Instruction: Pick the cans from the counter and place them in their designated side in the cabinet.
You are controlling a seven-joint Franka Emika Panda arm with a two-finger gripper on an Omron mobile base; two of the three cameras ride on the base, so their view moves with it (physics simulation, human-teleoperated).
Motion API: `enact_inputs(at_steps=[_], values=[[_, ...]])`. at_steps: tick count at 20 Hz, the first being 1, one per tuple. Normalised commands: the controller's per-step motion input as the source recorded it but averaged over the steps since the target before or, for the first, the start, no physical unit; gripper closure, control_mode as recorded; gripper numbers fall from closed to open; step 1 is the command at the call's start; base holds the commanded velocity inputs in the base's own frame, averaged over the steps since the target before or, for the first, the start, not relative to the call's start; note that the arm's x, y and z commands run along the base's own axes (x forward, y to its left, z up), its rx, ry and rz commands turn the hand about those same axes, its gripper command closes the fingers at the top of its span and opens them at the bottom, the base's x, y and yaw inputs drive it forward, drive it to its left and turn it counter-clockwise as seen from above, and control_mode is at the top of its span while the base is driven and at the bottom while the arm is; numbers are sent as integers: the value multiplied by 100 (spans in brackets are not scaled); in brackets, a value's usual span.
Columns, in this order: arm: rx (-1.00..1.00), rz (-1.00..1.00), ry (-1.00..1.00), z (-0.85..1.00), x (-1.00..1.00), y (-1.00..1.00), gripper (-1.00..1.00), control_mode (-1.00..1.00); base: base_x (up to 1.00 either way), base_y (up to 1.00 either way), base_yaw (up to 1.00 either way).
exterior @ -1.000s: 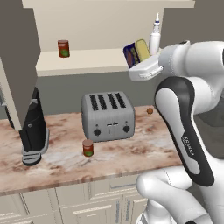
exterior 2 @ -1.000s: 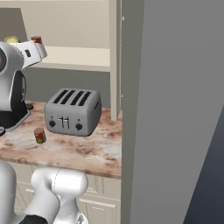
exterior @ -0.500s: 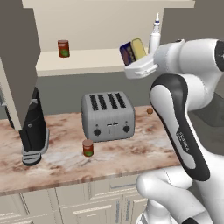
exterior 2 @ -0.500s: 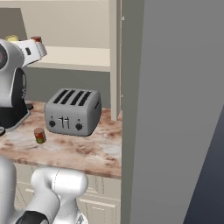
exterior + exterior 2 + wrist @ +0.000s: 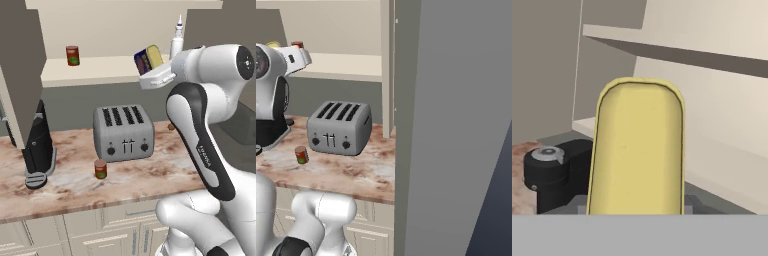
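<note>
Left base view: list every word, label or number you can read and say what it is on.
Arm forearm: small dark lettering, too small to read.
Red-brown can on the cabinet shelf: green patch, no legible text.
Red-brown can on the counter: same.
Blue can in the hand: dark label, blurred.

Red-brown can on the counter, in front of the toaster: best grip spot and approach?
Grip the red-brown can across its round side wall, about mid-height, coming down from above or from the counter's front edge. It stands upright and apart from the toaster behind it, so front and top look free; the toaster likely blocks a rear approach. The end effector is shut on the blue can.
</note>
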Motion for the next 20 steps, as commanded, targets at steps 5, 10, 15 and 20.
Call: enact_inputs(at_steps=[5, 10, 15, 20], values=[[1, 0, 5, -7, 20, 7, 100, -100, 0, 0, 0], [1, 0, 5, -3, 20, 7, 100, -100, 0, 0, 0], [1, 0, 3, -3, 19, 5, 100, -100, 0, 0, 0], [1, 0, 3, -4, 15, 2, 100, -100, 0, 0, 0]])
